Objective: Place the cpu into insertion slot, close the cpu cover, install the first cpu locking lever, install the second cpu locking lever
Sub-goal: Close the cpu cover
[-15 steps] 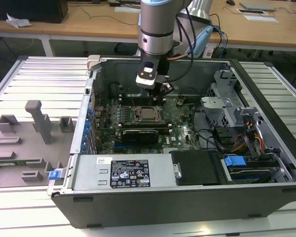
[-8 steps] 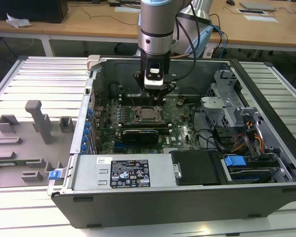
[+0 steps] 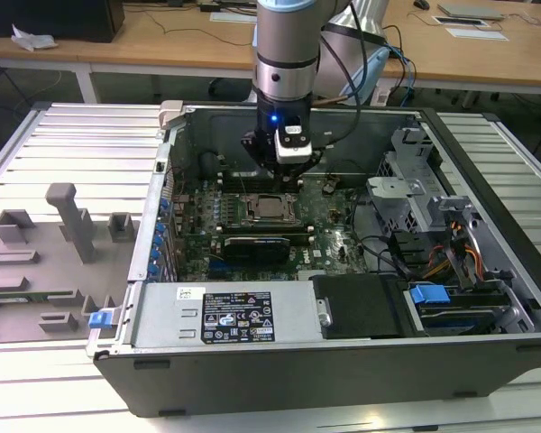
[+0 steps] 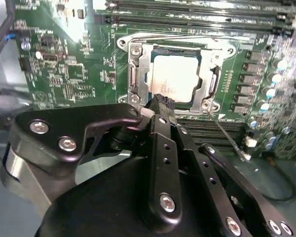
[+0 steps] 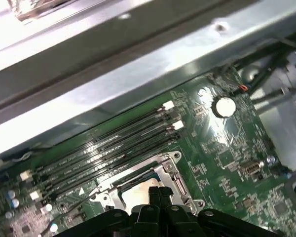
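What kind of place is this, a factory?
Probably a robotics lab or workshop: a silver-grey robot arm reaches into an opened black metal computer case on a ribbed aluminium workbench, with light wooden desks behind.

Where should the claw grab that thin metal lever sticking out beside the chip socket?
Probably the locking lever near its free end, pinching across the thin rod from above: that end juts clear of the insertion slot over the board, while its other end meets the frame.

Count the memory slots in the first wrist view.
4 memory slots, side by side in one bank between the socket and the case wall. More may be hidden behind the gripper.
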Robot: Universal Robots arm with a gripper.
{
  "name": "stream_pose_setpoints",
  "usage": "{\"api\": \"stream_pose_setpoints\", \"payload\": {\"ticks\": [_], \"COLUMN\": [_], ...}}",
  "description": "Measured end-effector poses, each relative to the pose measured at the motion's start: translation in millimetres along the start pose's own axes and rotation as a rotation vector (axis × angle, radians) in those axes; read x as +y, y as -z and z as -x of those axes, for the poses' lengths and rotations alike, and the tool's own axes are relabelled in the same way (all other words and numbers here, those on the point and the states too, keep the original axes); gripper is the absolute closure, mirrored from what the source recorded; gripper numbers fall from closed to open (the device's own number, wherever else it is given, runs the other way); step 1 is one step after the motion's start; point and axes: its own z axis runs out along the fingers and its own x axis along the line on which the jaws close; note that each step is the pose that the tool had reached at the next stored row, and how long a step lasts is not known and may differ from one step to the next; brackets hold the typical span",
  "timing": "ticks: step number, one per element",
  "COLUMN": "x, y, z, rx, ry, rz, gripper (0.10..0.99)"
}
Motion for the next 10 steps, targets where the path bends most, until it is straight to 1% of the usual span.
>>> {"api": "stream_pose_setpoints", "payload": {"ticks": [2,4,7,9,10], "x": [0.0,-0.1,-0.1,-0.1,-0.1], "y": [-0.2,-0.4,-0.9,-1.0,-1.1], "z": [0.0,0.0,-0.1,-0.1,-0.2], "rx": [0.0011,0.0023,0.0036,0.0042,0.0044], "ry": [0.046,0.129,0.222,0.255,0.283], "rz": [0.002,0.002,0.003,0.003,0.004], "gripper": [0.98,0.98,0.98,0.98,0.98]}}
